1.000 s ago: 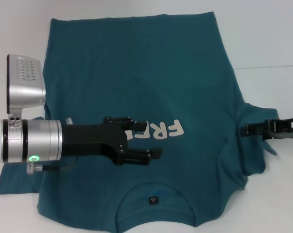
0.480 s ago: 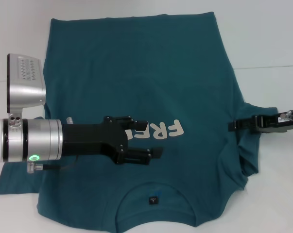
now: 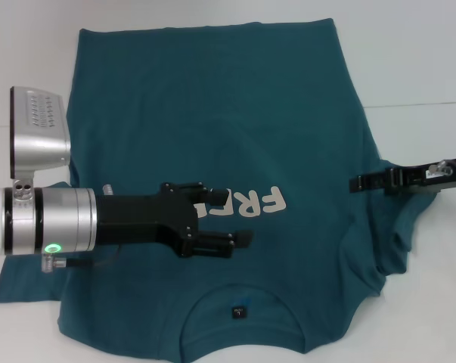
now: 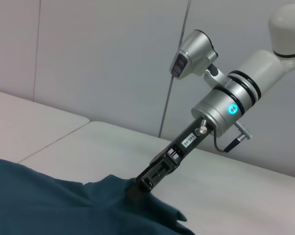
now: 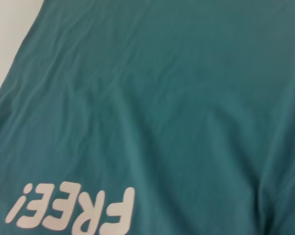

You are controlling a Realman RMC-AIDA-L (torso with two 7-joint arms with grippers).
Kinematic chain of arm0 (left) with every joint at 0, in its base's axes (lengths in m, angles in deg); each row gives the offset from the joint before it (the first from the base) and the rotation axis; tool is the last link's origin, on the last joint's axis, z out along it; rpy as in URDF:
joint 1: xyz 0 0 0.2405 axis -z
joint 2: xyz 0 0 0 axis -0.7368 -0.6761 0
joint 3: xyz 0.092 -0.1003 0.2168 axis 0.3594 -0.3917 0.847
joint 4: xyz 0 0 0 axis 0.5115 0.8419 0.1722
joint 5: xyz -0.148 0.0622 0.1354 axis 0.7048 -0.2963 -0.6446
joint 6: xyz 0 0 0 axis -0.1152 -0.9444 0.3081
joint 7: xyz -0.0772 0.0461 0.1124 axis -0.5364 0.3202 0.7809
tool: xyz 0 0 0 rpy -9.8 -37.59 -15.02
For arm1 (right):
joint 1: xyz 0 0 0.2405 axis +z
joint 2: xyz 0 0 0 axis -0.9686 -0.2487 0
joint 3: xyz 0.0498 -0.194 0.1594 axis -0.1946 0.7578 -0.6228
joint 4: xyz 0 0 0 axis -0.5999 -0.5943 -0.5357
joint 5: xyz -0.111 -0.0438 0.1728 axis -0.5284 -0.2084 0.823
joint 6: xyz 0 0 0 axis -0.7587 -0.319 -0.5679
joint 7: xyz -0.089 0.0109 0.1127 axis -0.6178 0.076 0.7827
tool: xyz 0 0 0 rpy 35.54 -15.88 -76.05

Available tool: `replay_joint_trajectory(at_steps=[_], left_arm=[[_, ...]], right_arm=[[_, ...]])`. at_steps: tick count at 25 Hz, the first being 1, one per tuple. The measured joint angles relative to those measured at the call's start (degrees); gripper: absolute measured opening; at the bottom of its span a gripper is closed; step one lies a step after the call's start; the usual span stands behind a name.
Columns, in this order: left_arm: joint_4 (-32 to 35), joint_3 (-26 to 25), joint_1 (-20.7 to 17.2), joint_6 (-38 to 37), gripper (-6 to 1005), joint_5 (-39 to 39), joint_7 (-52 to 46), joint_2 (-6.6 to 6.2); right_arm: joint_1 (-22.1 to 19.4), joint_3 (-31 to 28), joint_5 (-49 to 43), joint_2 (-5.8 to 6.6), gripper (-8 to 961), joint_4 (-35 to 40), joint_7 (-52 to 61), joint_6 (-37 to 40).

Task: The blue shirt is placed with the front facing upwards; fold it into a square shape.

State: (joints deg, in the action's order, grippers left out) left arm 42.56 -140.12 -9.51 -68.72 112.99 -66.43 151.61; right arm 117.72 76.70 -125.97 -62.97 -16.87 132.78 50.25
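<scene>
Teal-blue, one shirt [image 3: 212,113] lies front-up on the white desk [image 3: 417,53]. Two end effectors: left end effector [image 3: 239,217] hovers agape over the lettering; right end effector [image 3: 361,184] is open at the sleeve.

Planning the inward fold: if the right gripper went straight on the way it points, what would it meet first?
Probably only more of the blue shirt. The right gripper points inward across its chest; the left gripper hovers farther along, seemingly just off that line, though depth is unclear.

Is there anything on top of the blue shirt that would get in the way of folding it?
No loose object lies on the blue shirt. Only the left gripper is over its chest, and the right gripper is at its sleeve.
</scene>
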Motion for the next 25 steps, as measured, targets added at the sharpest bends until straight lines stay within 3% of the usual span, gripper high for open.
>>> replay_joint_trajectory(at_steps=[8, 18, 25], left_arm=[[0.00, -0.07, -0.08, 0.10, 875, 0.00, -0.13, 0.08], [0.00, 0.10, 0.09, 0.44, 875, 0.00, -0.30, 0.34], [0.00, 0.04, 0.11, 0.66, 875, 0.00, -0.34, 0.38]], right_arm=[[-0.90, 0.00, -0.10, 2.67, 891, 0.02, 1.09, 1.11], [-1.65, -0.02, -3.39, 3.93, 890, 0.11, 1.44, 3.07], [-3.06, -0.48, -3.80, 5.67, 890, 0.66, 2.47, 4.15]])
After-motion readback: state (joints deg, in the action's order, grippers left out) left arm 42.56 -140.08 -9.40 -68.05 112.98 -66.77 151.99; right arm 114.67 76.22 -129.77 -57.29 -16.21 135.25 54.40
